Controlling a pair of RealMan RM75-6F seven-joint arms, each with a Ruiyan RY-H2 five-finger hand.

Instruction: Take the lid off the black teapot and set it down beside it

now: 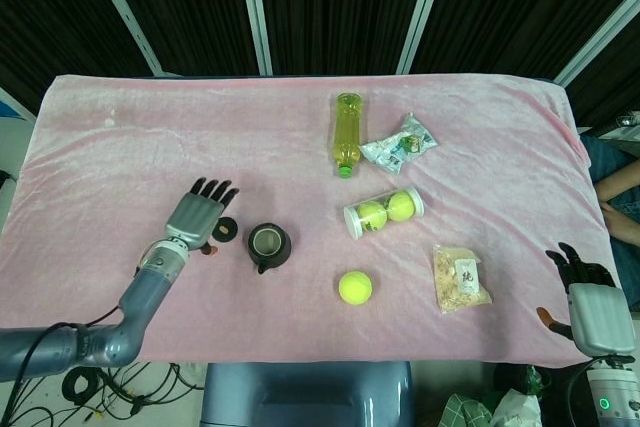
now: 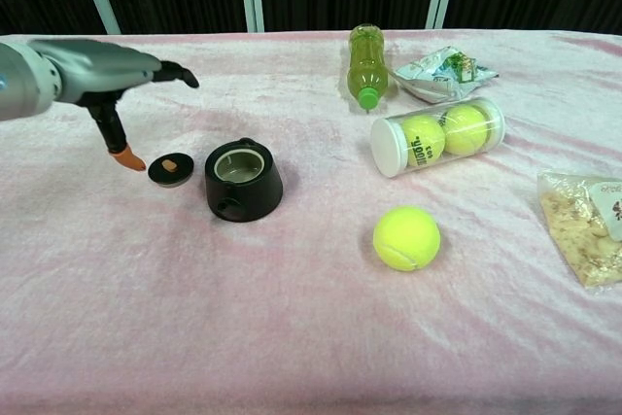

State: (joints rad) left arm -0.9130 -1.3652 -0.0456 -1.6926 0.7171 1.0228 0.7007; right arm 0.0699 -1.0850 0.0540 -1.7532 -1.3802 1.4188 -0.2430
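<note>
The black teapot (image 1: 268,246) (image 2: 243,180) stands uncovered on the pink cloth, its pale inside showing. Its black lid (image 1: 226,229) (image 2: 170,169) with an orange knob lies flat on the cloth just left of the pot, a small gap apart. My left hand (image 1: 200,214) (image 2: 109,70) hovers above and left of the lid, fingers spread, holding nothing. My right hand (image 1: 590,307) hovers at the table's front right corner in the head view, fingers apart and empty.
A loose tennis ball (image 2: 406,237) lies right of the teapot. Behind it are a clear tube of tennis balls (image 2: 437,134), a yellow-green bottle (image 2: 365,61) and a snack packet (image 2: 447,71). A bag of flakes (image 2: 585,224) sits at the right.
</note>
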